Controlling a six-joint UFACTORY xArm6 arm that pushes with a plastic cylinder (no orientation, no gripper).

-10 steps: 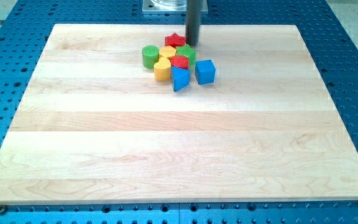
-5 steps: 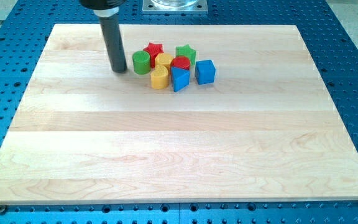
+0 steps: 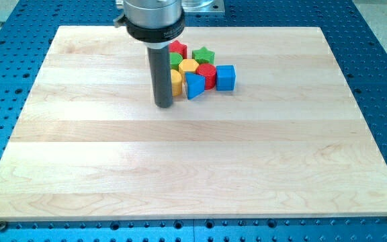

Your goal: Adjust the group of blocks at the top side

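Observation:
A tight cluster of blocks sits near the view's top centre on the wooden board [image 3: 193,154]. It holds a red star [image 3: 178,49], a green star [image 3: 204,55], a yellow hexagon [image 3: 189,66], a red cylinder [image 3: 207,74], a blue cube [image 3: 226,77], a blue triangle [image 3: 193,86] and a yellow block [image 3: 177,82] partly hidden behind the rod. A green block [image 3: 175,60] peeks out beside the rod. My tip [image 3: 163,105] rests on the board just left of and below the cluster, next to the yellow block.
The board lies on a blue perforated table [image 3: 381,81]. The arm's metal base plate [image 3: 200,5] stands at the view's top edge, behind the cluster.
My tip went from the cluster's top to its left side, then down and right to its lower left. The blocks were pushed closer together and shifted right.

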